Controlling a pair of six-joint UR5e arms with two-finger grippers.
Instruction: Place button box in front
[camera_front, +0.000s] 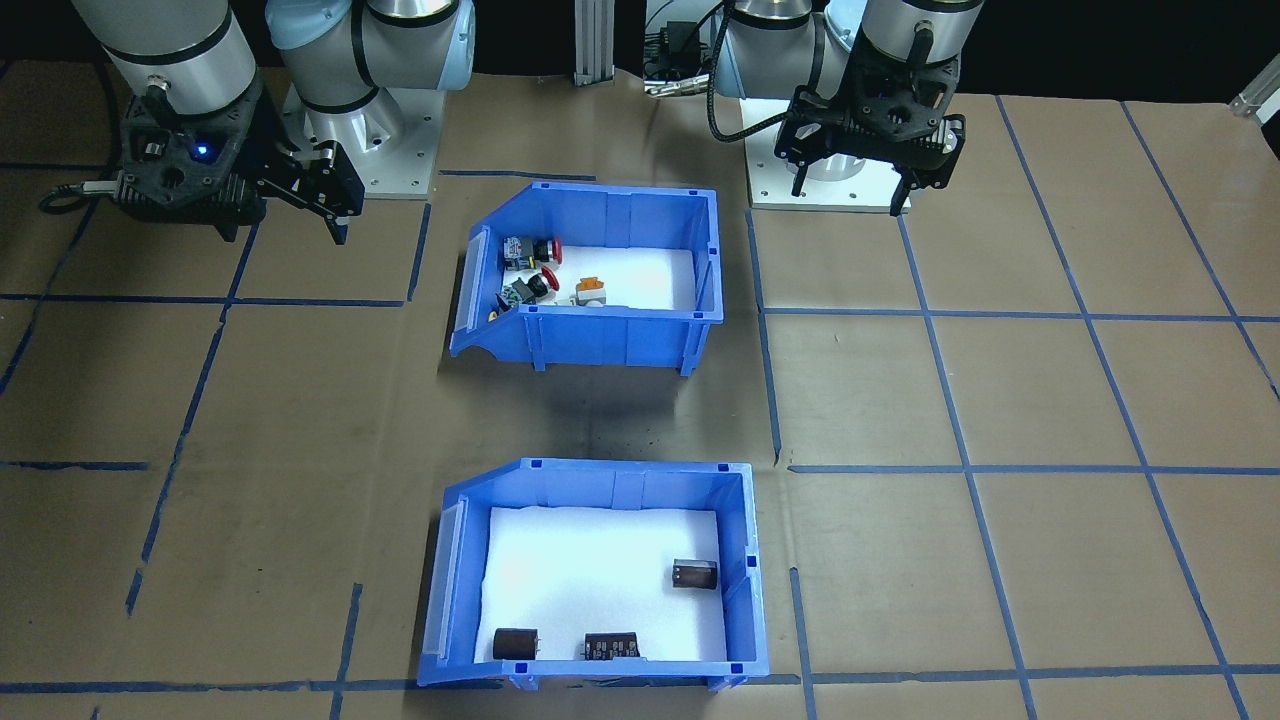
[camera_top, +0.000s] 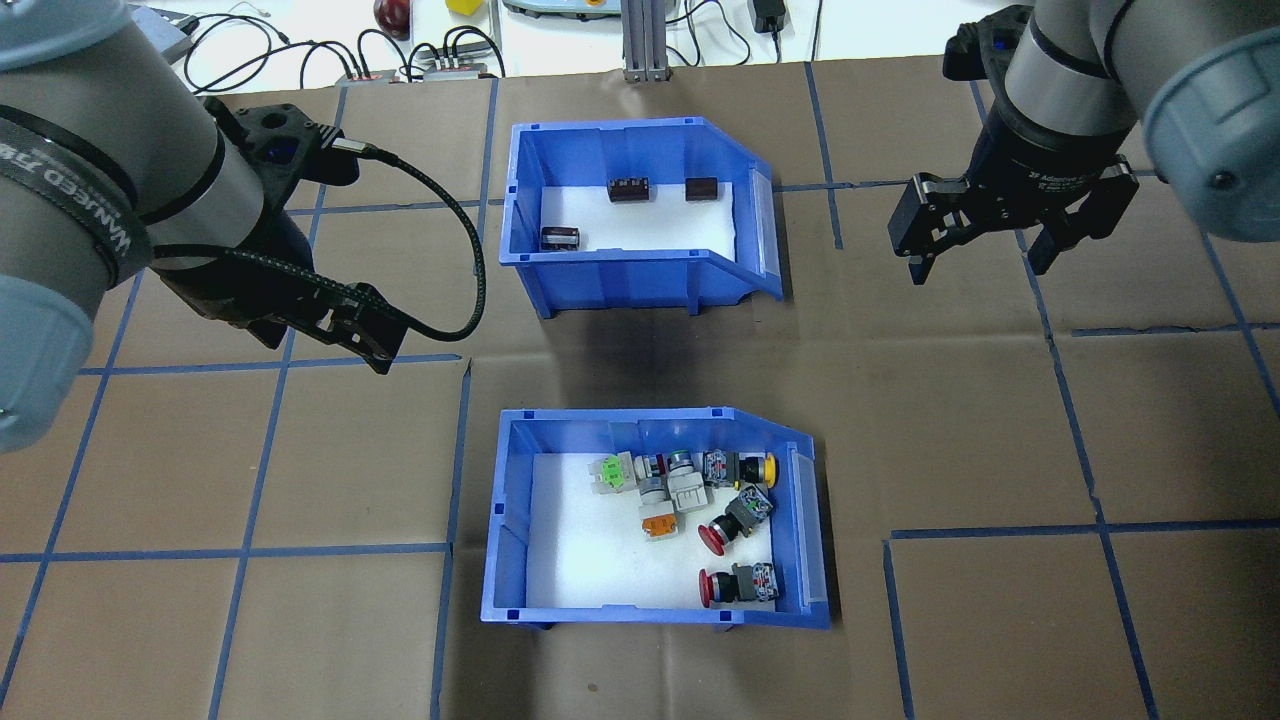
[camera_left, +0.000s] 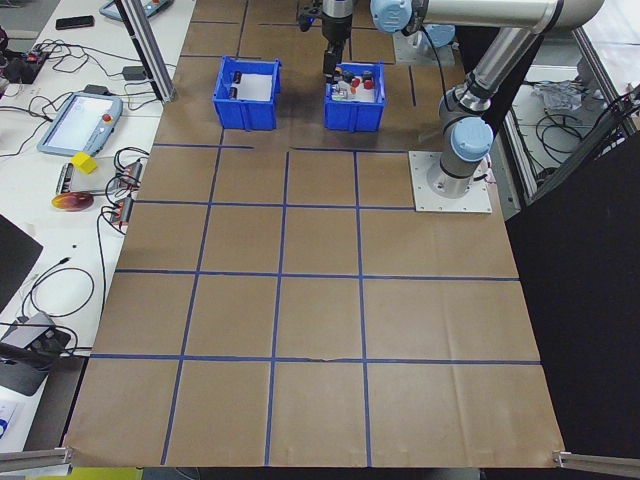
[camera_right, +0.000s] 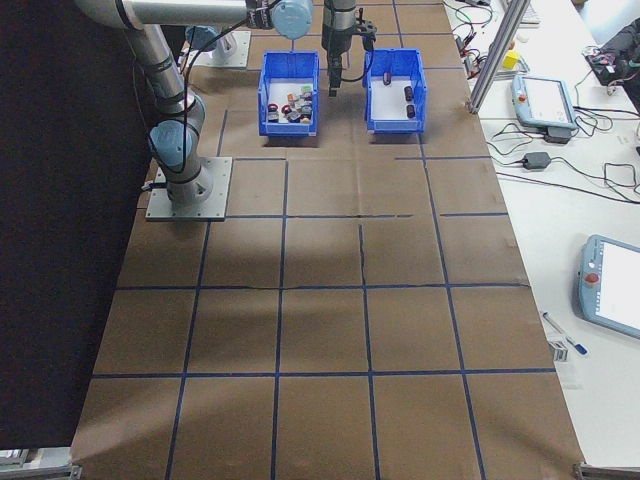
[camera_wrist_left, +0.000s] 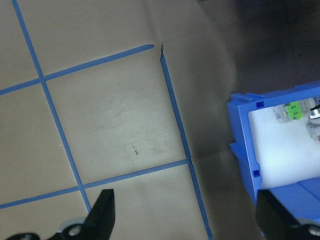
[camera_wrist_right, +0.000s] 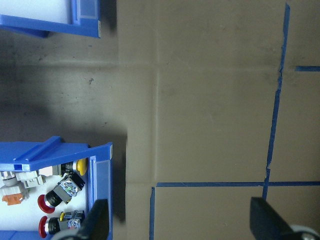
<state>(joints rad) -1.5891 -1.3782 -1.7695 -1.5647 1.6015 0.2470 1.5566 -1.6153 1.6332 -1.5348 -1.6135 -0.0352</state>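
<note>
The button box (camera_top: 655, 520) sits mid-table on the robot's edge, its long axis running across the table, between two spread, empty claws: left claw (camera_top: 350, 330) nearer, right claw (camera_top: 985, 245) farther.

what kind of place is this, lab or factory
Most likely a robotics lab or test cell: a brown paper-covered table gridded with blue tape, two blue plastic bins of parts, and grey teach pendants with loose cables on the white side benches.

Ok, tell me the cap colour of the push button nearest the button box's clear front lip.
Yellow, in the button box; clearest in the overhead exterior view.
</note>
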